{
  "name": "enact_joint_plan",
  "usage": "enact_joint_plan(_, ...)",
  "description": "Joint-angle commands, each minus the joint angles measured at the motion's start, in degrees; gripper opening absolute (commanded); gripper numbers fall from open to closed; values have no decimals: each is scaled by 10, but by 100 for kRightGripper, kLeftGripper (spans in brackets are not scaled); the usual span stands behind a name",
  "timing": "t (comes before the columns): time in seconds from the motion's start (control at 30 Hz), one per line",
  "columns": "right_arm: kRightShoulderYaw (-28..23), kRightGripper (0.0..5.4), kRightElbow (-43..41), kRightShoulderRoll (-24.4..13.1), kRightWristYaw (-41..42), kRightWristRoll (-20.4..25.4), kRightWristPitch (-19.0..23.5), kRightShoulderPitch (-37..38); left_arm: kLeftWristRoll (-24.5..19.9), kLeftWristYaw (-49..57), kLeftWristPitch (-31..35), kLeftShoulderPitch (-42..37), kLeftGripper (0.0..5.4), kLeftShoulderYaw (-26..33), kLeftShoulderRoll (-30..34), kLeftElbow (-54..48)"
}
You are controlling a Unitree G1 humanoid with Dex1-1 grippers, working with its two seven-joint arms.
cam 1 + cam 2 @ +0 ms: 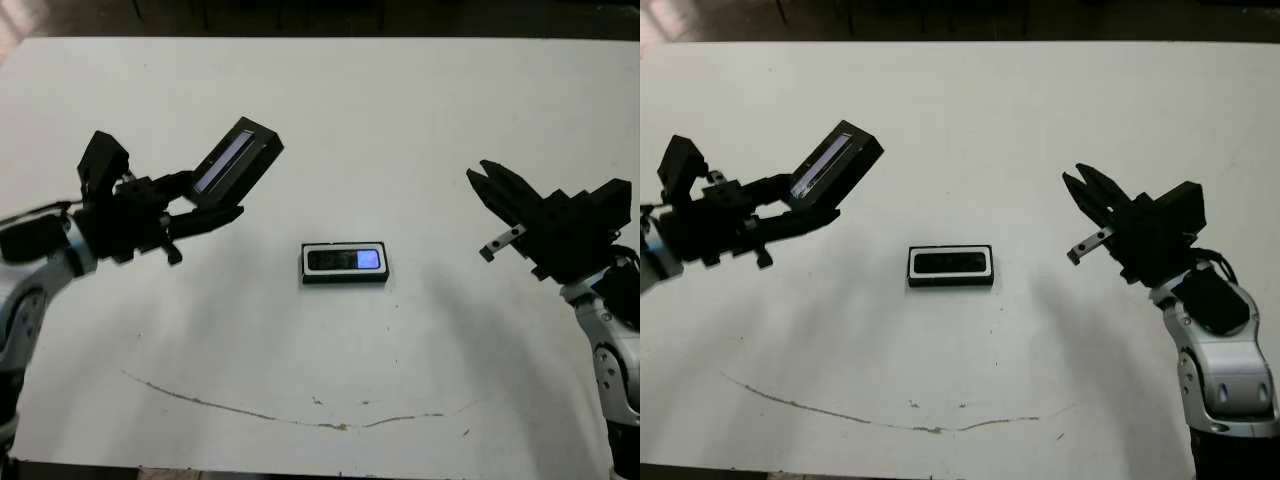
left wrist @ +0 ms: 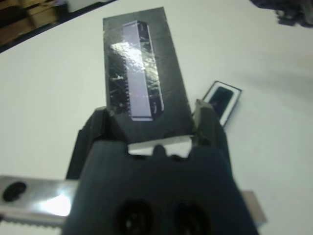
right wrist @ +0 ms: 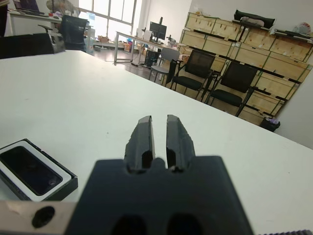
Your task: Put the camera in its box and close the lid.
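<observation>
The box (image 1: 304,263) lies flat at the middle of the table, black-walled with a white lining. The camera (image 1: 343,260) rests inside it, glossy black with a bluish glint at its right end. Up and to the left, the lid (image 1: 236,157) hangs tilted above the table, its shiny stripe facing up. My left gripper (image 1: 213,195) is shut on the lid's lower end, its fingers (image 2: 205,122) pressing the lid's (image 2: 139,83) sides. My right gripper (image 1: 475,175) hovers to the right of the box, shut with nothing between its fingers (image 3: 142,134). The box (image 3: 68,182) shows beside it.
A thin brownish scuff line (image 1: 250,410) curves across the white table near the front edge. The table's far edge (image 1: 320,38) meets a dark floor. Chairs (image 3: 195,68) and wooden crates (image 3: 254,44) stand well beyond the table.
</observation>
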Motion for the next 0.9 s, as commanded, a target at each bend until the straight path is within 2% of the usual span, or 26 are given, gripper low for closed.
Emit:
enact_joint_plan(0.03,-3,0,0,-8,2,2,15,7,30,-35,-38,-24,156,-47,-9,45)
enact_joint_plan(0.13,-6,0,-6,-10,0,4,21,10,53,-62,-80,-49,156,-81,-31,94)
enact_joint_plan(0.4,-9,0,-13,-11,-5,0,28,14,117,-118,-105,-106,156,-148,-38,179)
enact_joint_plan(0.6,-6,0,-14,-12,-9,-6,31,14,140,-135,-163,-116,156,-155,-60,219)
enact_joint_plan(0.9,-7,0,-27,-22,-16,-22,38,18,144,-129,-196,-95,156,-152,-82,208)
